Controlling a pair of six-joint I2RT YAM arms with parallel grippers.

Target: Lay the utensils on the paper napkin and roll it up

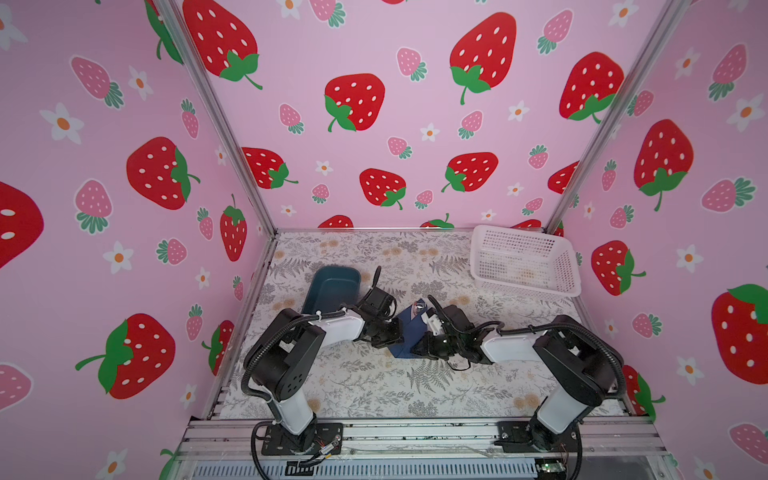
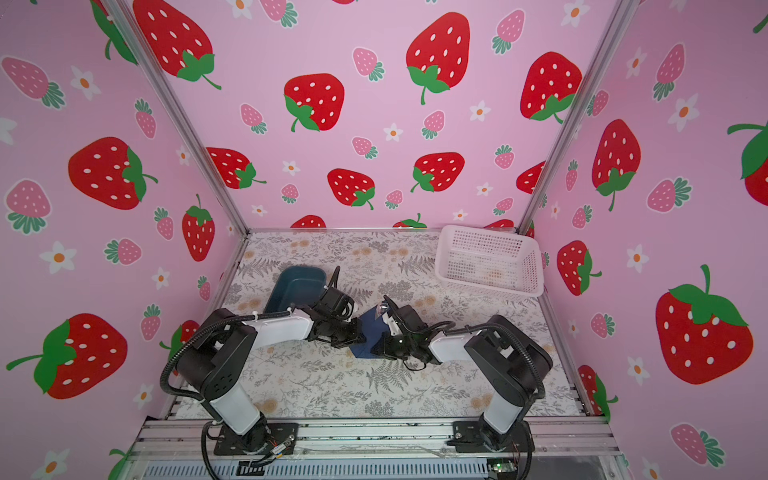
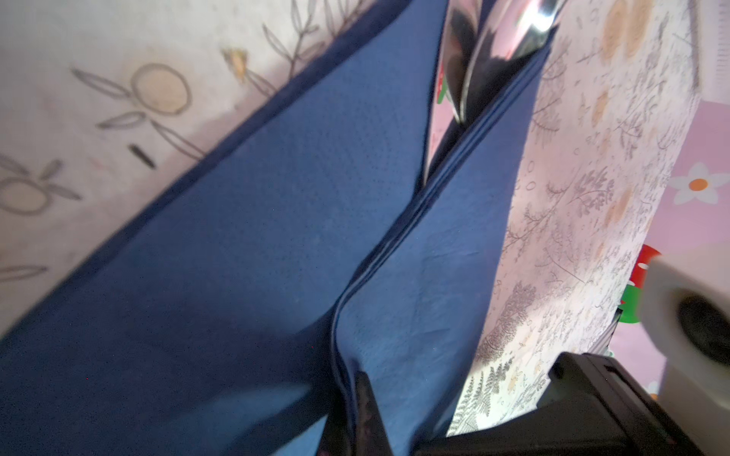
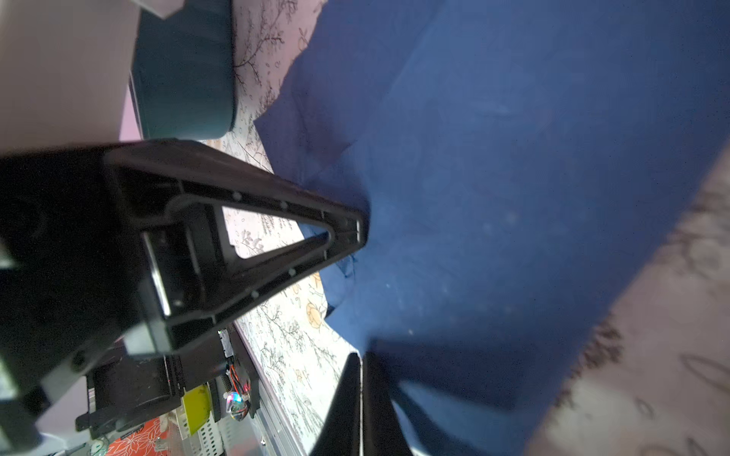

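Evidently the rolling step is under way: near the middle of the flowered counter (image 1: 374, 386) the paper napkin (image 1: 406, 334) lies partly folded over on itself, with both arms meeting at it. Its navy sheet shows a long fold running down its length in the left wrist view, and the shiny utensils (image 3: 493, 51) poke out of the far end of that fold, tucked between the layers, so they look already placed and half wrapped. The left end effector (image 4: 357, 233) is clenched on the napkin's edge, tips pressed together with the paper pinched between them, probably to lift that side and carry it over the cutlery. The right end effector (image 4: 361, 379) is clenched too, its tips right at the napkin's opposite edge and seemingly nipping it; I judge that this holds the sheet taut so that the fold does not slide or spring open. Because the paper is thin and limp, a grip at both sides makes sense, though a hard pull could tear it or let the slick utensils slip out of the open end. A dark teal tub (image 1: 332, 286) sits just behind the left arm, and a white basket (image 1: 525, 286) stands well apart at the far right corner.
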